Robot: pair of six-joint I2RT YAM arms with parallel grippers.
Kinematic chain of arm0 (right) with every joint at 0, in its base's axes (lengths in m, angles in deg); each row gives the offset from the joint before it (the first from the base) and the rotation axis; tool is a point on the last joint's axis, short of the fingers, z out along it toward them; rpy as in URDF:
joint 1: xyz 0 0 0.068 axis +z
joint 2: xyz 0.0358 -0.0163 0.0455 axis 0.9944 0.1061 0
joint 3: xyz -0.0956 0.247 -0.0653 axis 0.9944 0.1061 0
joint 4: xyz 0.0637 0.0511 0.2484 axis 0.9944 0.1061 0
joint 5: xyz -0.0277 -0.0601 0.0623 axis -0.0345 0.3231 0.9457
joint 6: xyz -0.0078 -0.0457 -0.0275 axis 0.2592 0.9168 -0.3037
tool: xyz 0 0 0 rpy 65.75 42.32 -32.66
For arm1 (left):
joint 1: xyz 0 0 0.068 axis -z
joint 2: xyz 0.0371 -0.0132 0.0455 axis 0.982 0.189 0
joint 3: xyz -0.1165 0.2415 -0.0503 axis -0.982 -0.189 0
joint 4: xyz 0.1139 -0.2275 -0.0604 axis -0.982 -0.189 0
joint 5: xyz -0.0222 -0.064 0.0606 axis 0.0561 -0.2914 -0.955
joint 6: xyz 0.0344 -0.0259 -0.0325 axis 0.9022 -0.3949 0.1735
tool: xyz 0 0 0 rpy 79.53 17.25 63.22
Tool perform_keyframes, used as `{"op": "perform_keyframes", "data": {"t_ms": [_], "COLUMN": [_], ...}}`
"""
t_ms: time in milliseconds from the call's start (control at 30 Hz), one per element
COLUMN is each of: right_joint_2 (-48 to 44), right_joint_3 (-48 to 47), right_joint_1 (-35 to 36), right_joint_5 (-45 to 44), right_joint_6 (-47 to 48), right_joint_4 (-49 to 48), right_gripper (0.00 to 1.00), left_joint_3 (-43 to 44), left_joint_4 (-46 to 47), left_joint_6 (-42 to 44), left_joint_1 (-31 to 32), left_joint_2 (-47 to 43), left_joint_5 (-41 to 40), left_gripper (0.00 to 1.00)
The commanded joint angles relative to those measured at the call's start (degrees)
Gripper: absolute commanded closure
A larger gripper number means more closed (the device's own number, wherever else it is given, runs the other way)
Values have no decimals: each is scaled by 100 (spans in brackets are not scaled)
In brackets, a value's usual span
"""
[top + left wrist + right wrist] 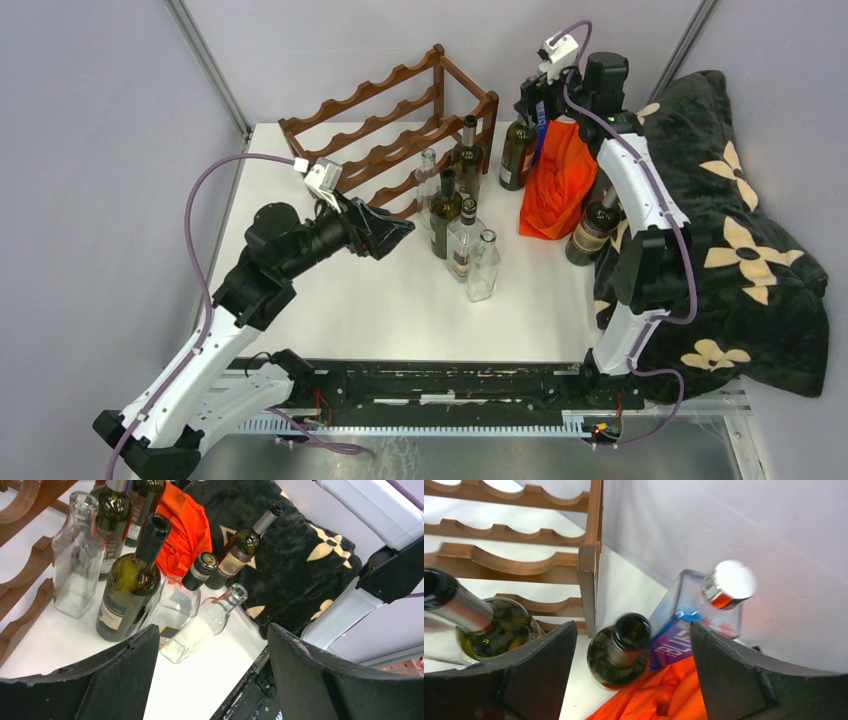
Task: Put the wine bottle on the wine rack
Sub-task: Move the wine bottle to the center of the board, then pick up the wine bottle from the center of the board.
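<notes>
The reddish-brown wine rack stands empty at the back of the table and also shows in the right wrist view. A dark green wine bottle stands upright right of the rack. My right gripper hovers just above it, open. In the right wrist view the bottle's uncapped neck sits between the spread fingers of the right gripper without touching either. My left gripper is open and empty, facing a cluster of bottles, as the left wrist view of the left gripper shows.
A blue bottle with a silver cap stands by an orange cloth. Several green and clear bottles stand mid-table. Another wine bottle rests against a black flowered blanket on the right.
</notes>
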Motion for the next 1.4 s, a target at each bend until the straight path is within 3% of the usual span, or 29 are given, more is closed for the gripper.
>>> {"op": "perform_keyframes", "data": {"t_ms": [0, 167, 267, 400, 500, 700, 900, 1200, 1367], "right_joint_2": [-780, -1621, -2454, -3960, -4320, -5142, -5503, -5551, -5604], "right_joint_3": [-722, -526, 528, 2721, 3168, 4436, 5166, 5702, 5739], "right_joint_1": [-87, -109, -105, -96, -105, -105, -107, -116, -116], "right_joint_5": [200, 1116, 2051, 2902, 3277, 3369, 3214, 3088, 3138], "right_joint_6": [377, 872, 1095, 1620, 2387, 2969, 2721, 2507, 2669], "right_joint_4": [373, 1085, 1163, 790, 1760, 2255, 1928, 1533, 1710], "right_gripper": [8, 2, 2, 2, 2, 2, 2, 2, 2], "left_joint_3": [423, 696, 931, 1232, 1404, 1796, 1986, 2061, 1720], "left_joint_4": [110, -144, -407, -629, -559, -215, 128, 585, 865], "left_joint_6": [-246, -189, 94, 1153, 2219, 3135, 3378, 3399, 3333], "left_joint_1": [19, 83, 347, 784, 788, 767, 714, 359, 226], "left_joint_2": [3, 264, 527, 896, 1203, 2005, 2701, 3222, 3034], "left_joint_5": [-139, -323, -688, -1370, -1339, -1394, -1116, -653, -406], "left_gripper": [16, 16, 17, 15, 10, 5, 4, 6, 6]}}
